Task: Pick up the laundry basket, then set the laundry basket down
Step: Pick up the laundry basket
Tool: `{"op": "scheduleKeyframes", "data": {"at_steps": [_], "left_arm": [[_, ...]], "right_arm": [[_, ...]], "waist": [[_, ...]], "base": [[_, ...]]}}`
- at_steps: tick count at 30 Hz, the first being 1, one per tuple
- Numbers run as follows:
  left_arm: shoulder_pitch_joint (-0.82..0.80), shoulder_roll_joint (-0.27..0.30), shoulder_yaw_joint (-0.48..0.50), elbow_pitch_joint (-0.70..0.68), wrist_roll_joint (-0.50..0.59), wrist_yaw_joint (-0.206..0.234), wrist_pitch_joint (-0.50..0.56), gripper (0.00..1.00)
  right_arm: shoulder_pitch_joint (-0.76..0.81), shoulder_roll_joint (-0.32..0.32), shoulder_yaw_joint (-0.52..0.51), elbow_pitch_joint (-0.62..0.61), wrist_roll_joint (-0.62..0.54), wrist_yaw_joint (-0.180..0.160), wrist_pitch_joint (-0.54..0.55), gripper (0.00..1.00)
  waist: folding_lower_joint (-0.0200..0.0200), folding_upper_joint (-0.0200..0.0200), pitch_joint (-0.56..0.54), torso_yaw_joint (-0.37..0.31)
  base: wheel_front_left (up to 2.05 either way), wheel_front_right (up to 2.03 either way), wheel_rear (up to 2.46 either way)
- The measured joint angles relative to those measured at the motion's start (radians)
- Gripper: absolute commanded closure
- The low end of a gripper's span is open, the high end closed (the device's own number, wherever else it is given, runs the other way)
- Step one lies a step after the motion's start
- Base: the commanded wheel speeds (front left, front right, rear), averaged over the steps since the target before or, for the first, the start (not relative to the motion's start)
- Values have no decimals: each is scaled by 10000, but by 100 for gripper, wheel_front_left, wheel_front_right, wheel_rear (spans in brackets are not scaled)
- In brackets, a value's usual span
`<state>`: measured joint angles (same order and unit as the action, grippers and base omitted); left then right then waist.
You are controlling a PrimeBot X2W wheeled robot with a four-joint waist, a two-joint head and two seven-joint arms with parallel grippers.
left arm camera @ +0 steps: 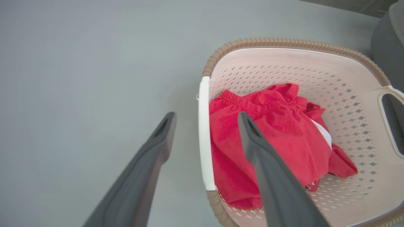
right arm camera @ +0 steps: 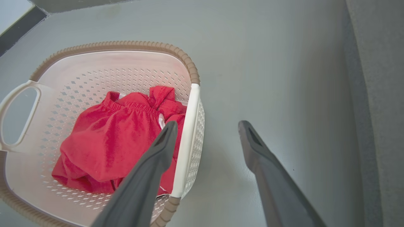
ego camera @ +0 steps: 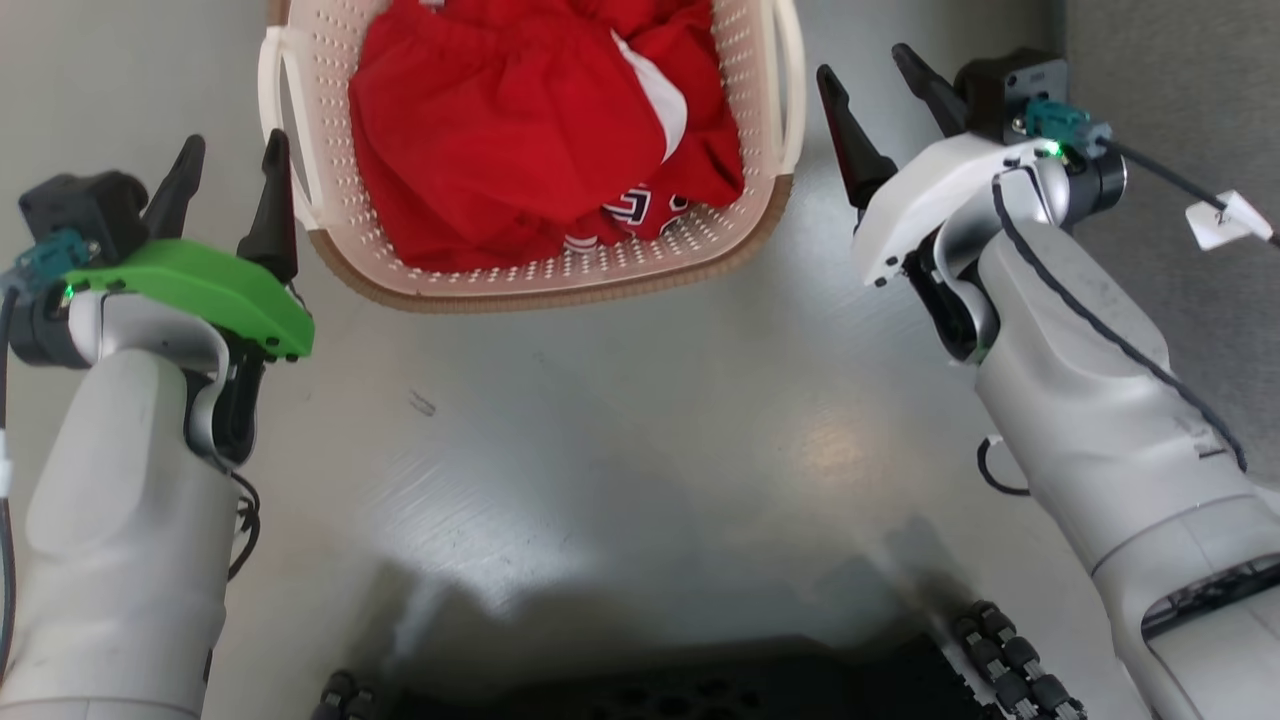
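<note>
Cream plastic laundry basket (ego camera: 560, 283) sits on grey floor (ego camera: 620, 420) betw. my left gripper (ego camera: 235, 140) and right gripper (ego camera: 862, 62), both spread, empty. Looks stiff, light w/ red clothes (ego camera: 500, 130); I'd take the white side handles (ego camera: 268, 100).

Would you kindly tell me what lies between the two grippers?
In the head view, the laundry basket, holding red clothing, lies between the left gripper and right gripper.

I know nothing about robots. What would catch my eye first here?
A heap of red clothes lies in a cream laundry basket at the top of the head view, on a grey floor. Two open grippers flank it: the left gripper under a green cover, the right gripper under a white one.
</note>
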<state>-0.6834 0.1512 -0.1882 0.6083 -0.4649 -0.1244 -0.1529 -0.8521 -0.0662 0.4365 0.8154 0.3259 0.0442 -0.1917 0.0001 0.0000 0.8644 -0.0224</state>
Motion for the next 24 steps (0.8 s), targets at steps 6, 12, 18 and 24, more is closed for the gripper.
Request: {"op": "scheduleKeyframes", "data": {"at_steps": [6,12,18,24], "left_arm": [[-558,-13,-407,466,-153,0,84,0],[-1078,-71,-708,930,-437,0,190,0],[-1415,-205,-1223,1181,-851,-2,307,0],[-1899,-217,-1549,1555,-1181,-2,443,0]], "right_arm": [[-512,0,148,660,48,86,167,0],[-901,-10,437,1055,366,268,343,0],[-1202,-10,706,1312,583,345,422,0],[-1659,-13,909,1551,903,351,462,0]], "waist": [[-1,0,389,155],[0,0,715,343],[0,0,1012,511],[0,0,1363,637]], "base": [[0,0,0],[0,0,0],[0,0,0],[0,0,0]]}}
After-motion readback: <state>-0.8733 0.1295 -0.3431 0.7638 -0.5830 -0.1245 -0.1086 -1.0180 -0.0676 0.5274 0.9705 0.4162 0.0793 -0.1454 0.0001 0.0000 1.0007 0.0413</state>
